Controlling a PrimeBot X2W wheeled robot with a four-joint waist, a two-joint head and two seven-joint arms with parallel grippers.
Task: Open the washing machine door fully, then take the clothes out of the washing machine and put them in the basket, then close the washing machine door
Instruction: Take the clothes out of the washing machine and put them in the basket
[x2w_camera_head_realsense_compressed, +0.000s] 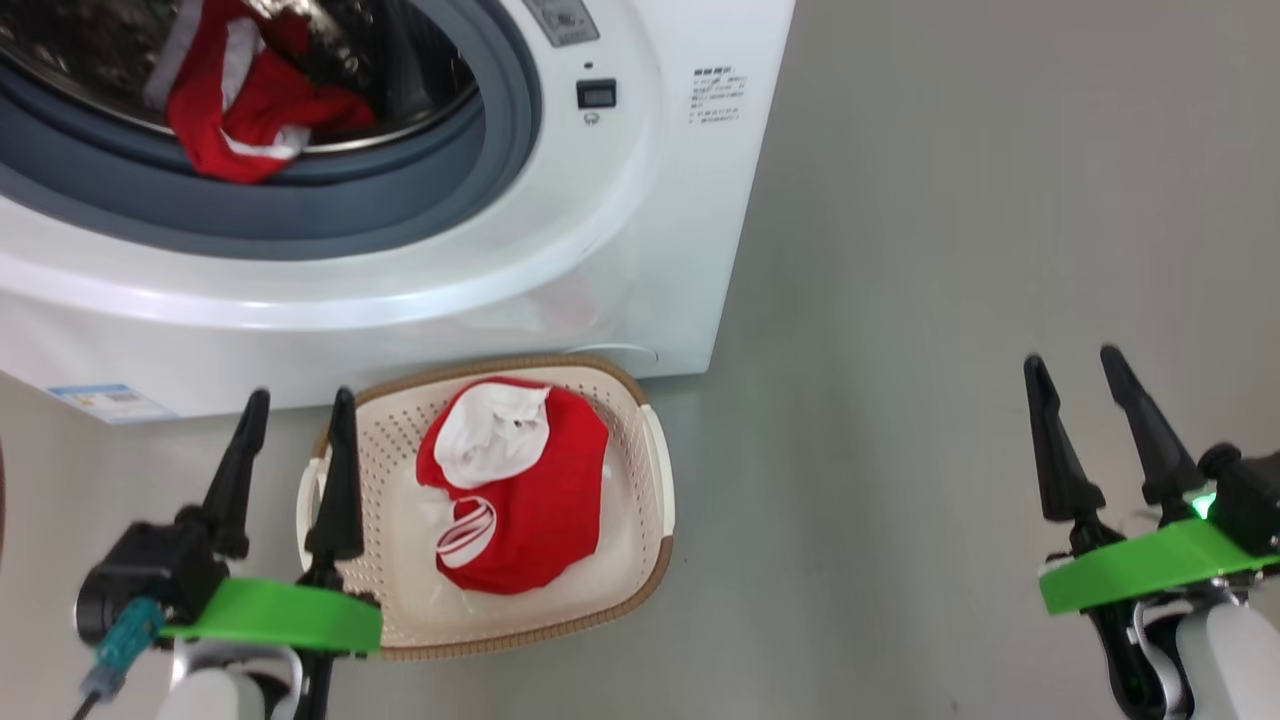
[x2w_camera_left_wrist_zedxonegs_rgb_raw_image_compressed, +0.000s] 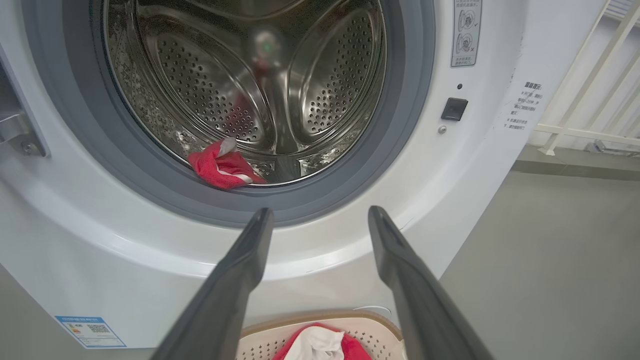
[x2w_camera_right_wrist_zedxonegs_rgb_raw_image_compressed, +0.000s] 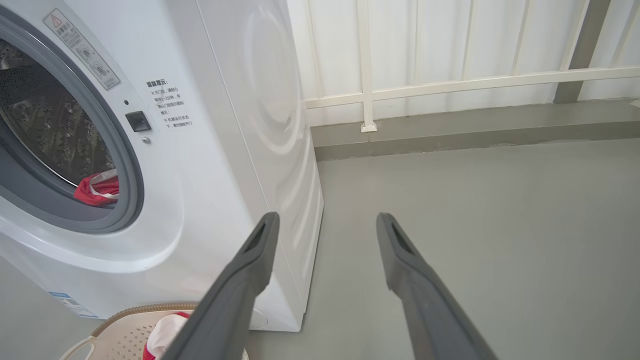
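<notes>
Garment (x2w_camera_head_realsense_compressed: 245, 120) on drum (x2w_camera_left_wrist_zedxonegs_rgb_raw_image_compressed: 320, 85) lip lay straight ahead of left gripper (x2w_camera_head_realsense_compressed: 300, 397), the nearer; it and right gripper (x2w_camera_head_realsense_compressed: 1072, 356) gaped empty.

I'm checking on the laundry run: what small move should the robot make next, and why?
Probably lift the left gripper toward the red garment on the front lip of the drum. A second garment already lies in the basket, so this one is left. Both grippers are open and empty, and the left hangs nearer the washing machine opening than the right gripper.
</notes>
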